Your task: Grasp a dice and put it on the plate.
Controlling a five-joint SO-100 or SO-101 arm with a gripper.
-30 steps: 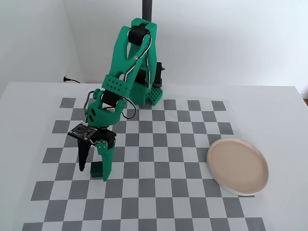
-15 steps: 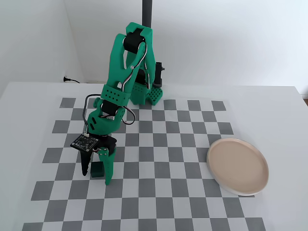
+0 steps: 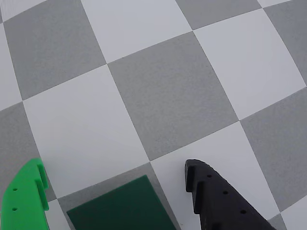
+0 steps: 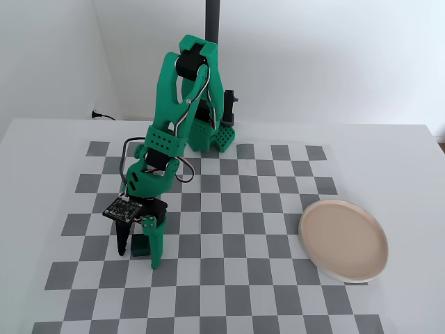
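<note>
Wrist view: we log our claw [image 3: 115, 189] spread wide, gripping nothing, its green and black fingers either side of the dice [image 3: 122, 206] on the checkered mat [image 3: 168, 96]. Fixed view: plate [image 4: 343, 241] well apart, at right.

The green arm [image 4: 182, 118] leans down over the checkered mat [image 4: 229, 278], well to the left of the plate [image 4: 343, 241]. Its gripper [image 4: 139, 255] stands with its jaws parted around the dice [image 4: 141, 245], fingertips at the mat, far from the plate.
</note>
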